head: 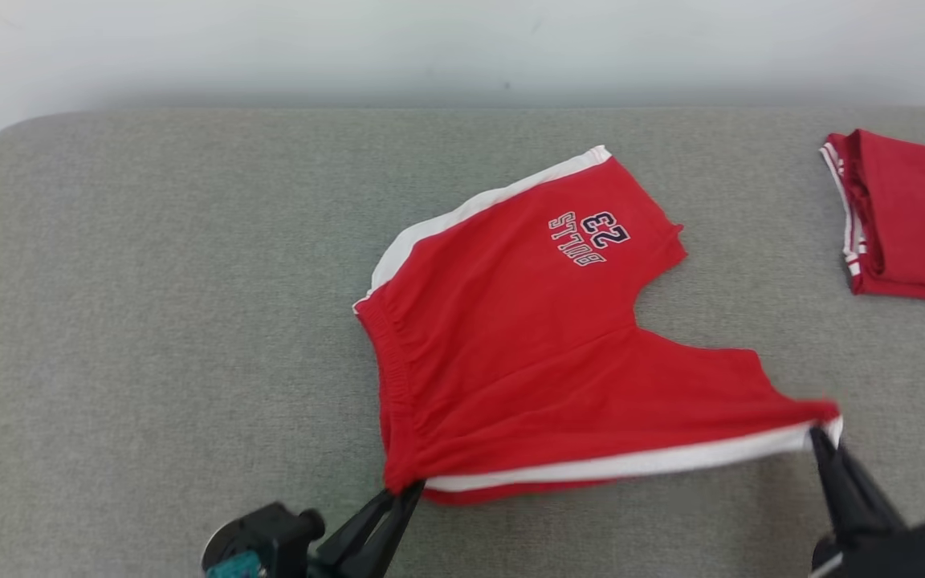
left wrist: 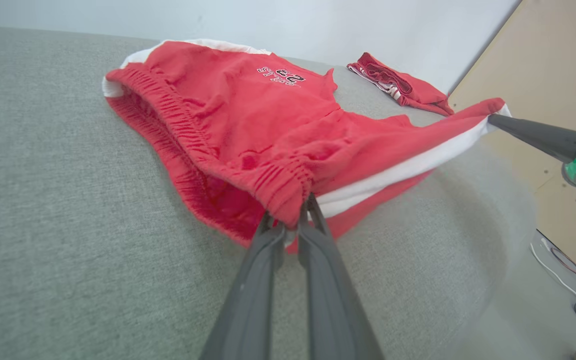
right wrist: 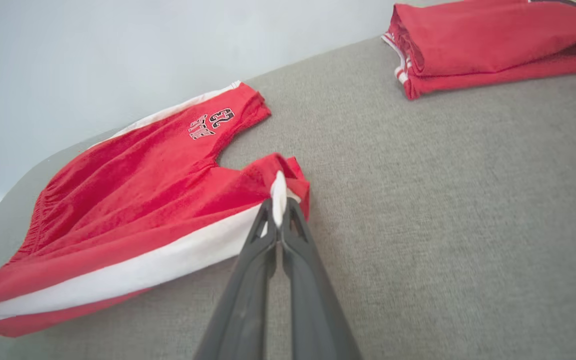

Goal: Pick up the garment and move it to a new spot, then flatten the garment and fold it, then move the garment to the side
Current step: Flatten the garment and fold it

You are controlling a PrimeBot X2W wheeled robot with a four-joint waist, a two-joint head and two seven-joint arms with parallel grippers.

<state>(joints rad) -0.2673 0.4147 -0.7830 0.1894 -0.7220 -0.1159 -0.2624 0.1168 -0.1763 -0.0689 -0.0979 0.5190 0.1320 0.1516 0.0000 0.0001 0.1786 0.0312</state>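
You have the red basketball shorts (head: 511, 345) at the middle of the grey cloth-covered table (head: 149, 321), with a folded red garment (head: 912, 217) well apart at 3 o'clock. Both claws are clenched on the shorts: the left claw (head: 402, 490) pinches the waistband corner at 6 o'clock, and the right claw (head: 820, 437) pinches the leg hem at 4 o'clock. The white side stripe (head: 631, 461) is stretched between them. This looks like the flattening step, so pull the two claws apart evenly and draw toward 6 o'clock. Then lower both together, so the far leg with the "23" print (head: 603, 231) drags flat and does not bunch. The left wrist view shows what the head view flattens out. The elastic waistband (left wrist: 193, 130) gapes open and is raised off the cloth, puckered where the left claw (left wrist: 293, 220) bites it. I cannot tell for sure whether that claw holds both layers. That view also shows cables (left wrist: 573, 280) on the floor past the table edge. The right wrist view shows the right claw (right wrist: 279, 210) gripping the hem just at the stripe's end.
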